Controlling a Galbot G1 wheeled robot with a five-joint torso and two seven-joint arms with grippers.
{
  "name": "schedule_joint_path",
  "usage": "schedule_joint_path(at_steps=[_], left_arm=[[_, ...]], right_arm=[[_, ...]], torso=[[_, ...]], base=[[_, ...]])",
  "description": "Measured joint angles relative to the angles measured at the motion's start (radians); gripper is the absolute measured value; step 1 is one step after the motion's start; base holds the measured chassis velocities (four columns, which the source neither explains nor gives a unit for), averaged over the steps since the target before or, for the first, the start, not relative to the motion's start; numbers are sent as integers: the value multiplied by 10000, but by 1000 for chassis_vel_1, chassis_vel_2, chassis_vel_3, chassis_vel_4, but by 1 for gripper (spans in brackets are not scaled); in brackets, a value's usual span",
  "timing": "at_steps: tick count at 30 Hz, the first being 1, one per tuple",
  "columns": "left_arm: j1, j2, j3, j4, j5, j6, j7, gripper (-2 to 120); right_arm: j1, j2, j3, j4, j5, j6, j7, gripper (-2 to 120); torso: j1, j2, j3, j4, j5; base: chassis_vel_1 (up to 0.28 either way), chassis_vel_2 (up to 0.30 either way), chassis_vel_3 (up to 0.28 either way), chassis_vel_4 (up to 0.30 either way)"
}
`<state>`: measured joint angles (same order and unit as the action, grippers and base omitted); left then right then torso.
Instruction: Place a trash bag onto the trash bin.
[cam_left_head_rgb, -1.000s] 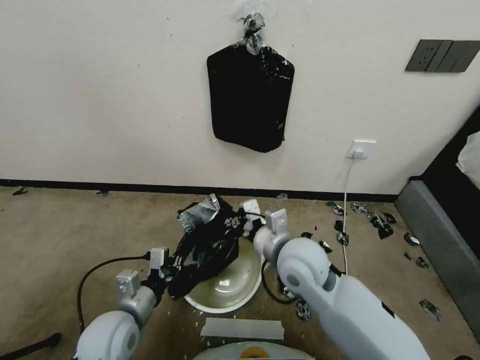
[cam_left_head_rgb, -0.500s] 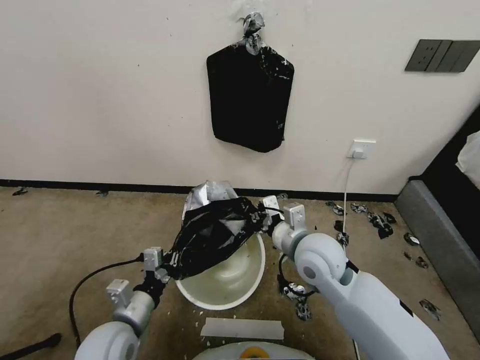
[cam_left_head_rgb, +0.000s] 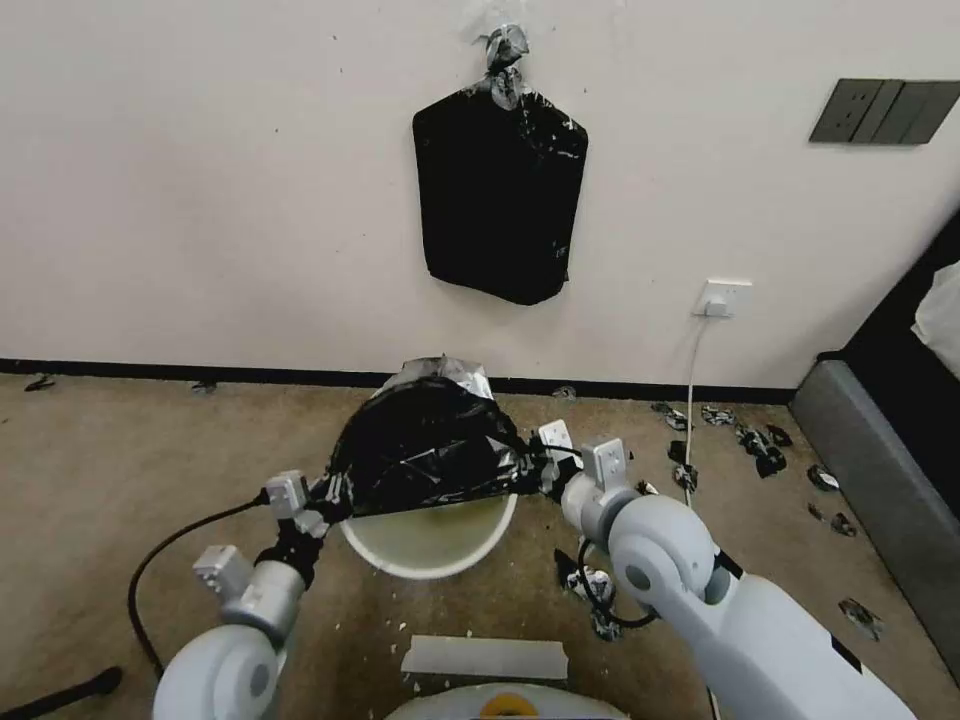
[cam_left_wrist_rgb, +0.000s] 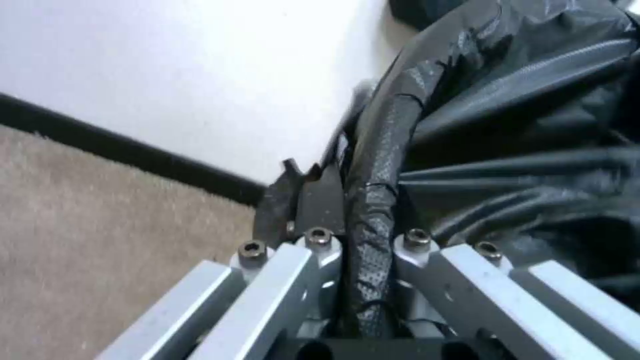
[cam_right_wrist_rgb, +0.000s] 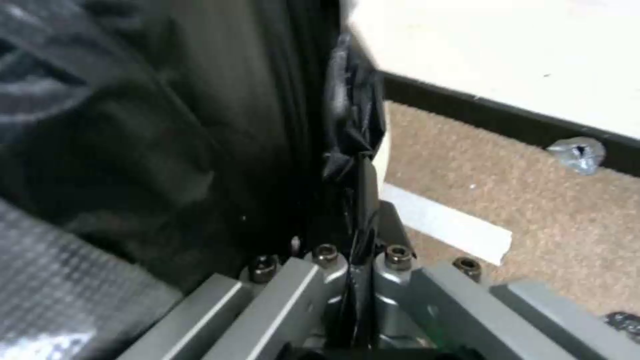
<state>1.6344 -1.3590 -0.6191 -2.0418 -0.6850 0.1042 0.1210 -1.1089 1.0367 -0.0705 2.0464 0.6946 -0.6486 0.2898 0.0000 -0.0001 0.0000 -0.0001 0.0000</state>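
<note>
Trash bag (cam_left_head_rgb: 425, 450): a glossy black sheet with silvery creases, stretched as a domed canopy between the 2 grippers, above the far part of the trash bin (cam_left_head_rgb: 430, 548). Its lower edge hangs across the bin's mouth in the head view; whether it touches the rim cannot be told. A silvery fold stands up at its far top edge.

Trash bin: white, round, standing on the beige carpet (cam_left_head_rgb: 120, 460) directly in front of the robot, its near rim and pale interior exposed below the bag.

Left gripper (cam_left_head_rgb: 318, 497): at the bag's left edge, just beside the bin's left rim. In the left wrist view its fingers (cam_left_wrist_rgb: 320, 200) are pressed together on a twisted rope of the bag's edge (cam_left_wrist_rgb: 380, 190).

Right gripper (cam_left_head_rgb: 540, 468): at the bag's right edge, just beyond the bin's right rim. In the right wrist view its jaws are pinched tight on a thin black fold (cam_right_wrist_rgb: 357, 165).

Surroundings: a flat black bundle (cam_left_head_rgb: 500, 190) hangs on the white wall behind. Small black scraps (cam_left_head_rgb: 755, 445) lie on the carpet to the right, well apart from the bin. A white strip (cam_left_head_rgb: 485, 657) lies on the carpet near the robot's base.
</note>
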Motion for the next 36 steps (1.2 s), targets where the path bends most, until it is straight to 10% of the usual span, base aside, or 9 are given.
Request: schedule_joint_path(at_steps=[19, 27, 36], left_arm=[[-217, -349, -184, -253, -406, 612, -705, 4], [105, -223, -221, -136, 552, 985, -743, 3], [99, -190, -296, -124, 642, 1064, -944, 3]], right_arm=[[-609, -392, -425, 115, -1729, 872, -1301, 3], [-706, -62, -167, 191, -2349, 1061, 523, 34], [-1352, 163, 1152, 773, -1435, 1685, 280, 63]], torso=[[-1, 0, 0, 0, 0], [0, 0, 0, 1, -1], [-1, 0, 0, 0, 0]], base=[[0, 0, 0, 0], [0, 0, 0, 0], [0, 0, 0, 0]])
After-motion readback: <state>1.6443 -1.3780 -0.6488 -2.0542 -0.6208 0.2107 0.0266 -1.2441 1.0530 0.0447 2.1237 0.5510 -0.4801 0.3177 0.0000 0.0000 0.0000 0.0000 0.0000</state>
